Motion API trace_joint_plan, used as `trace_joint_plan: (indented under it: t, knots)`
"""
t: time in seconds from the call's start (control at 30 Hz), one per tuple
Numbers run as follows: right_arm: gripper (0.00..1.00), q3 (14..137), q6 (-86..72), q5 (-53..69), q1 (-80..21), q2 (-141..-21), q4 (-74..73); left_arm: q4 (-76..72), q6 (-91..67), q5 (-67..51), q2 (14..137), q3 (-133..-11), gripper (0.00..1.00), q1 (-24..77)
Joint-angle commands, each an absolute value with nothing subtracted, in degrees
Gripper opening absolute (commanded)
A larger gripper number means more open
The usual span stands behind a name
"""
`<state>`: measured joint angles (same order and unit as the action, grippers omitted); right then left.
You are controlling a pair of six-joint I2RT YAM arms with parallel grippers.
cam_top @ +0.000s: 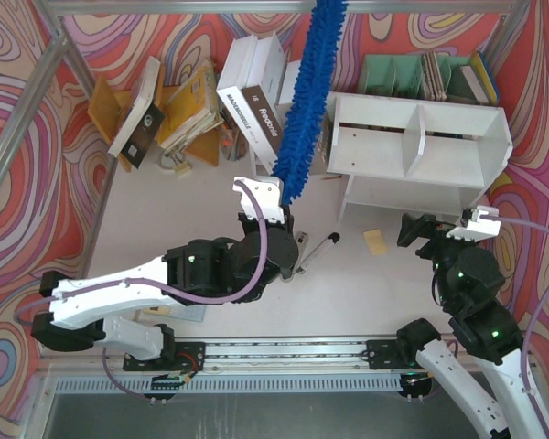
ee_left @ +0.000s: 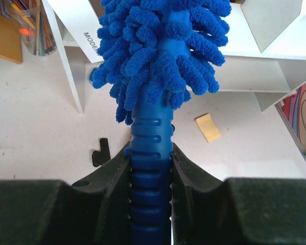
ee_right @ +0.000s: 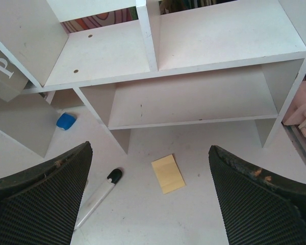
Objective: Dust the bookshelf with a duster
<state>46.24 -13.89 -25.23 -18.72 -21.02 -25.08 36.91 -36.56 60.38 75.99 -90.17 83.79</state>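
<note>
The left gripper (ee_left: 151,168) is clamped on the ribbed handle of the duster (ee_left: 163,56), whose fluffy head reaches away beside the left end of the bookshelf (cam_top: 421,151). The right gripper (ee_right: 150,194) hangs wide open and empty, facing the bookshelf's lower board.

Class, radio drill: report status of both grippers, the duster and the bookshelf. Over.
Left gripper shut on duster handle. Right gripper open, holding nothing, facing bookshelf. Duster head raised left of bookshelf. Yellow pad and marker on table before it.
</note>
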Motion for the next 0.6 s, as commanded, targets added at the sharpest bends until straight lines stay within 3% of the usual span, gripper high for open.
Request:
trace_joint_plan:
  t: [0.0,0.33,0.57]
  knots:
    - [0.84,45.6,-13.1,-26.4,-18.5,-20.0,-23.1,36.6,-39.5,60.4,77.0,-87.7,0.00,83.5]
    - [0.85,45.5,-13.2,-26.7,-18.5,-20.0,-23.1,32.0,-37.9,55.2,79.5,-82.1,0.00,83.5]
    - [0.85,45.4,-13.2,-26.9,-18.5,-19.7,-23.3,32.3,-33.2,59.4,78.4,-83.7,0.00,83.5]
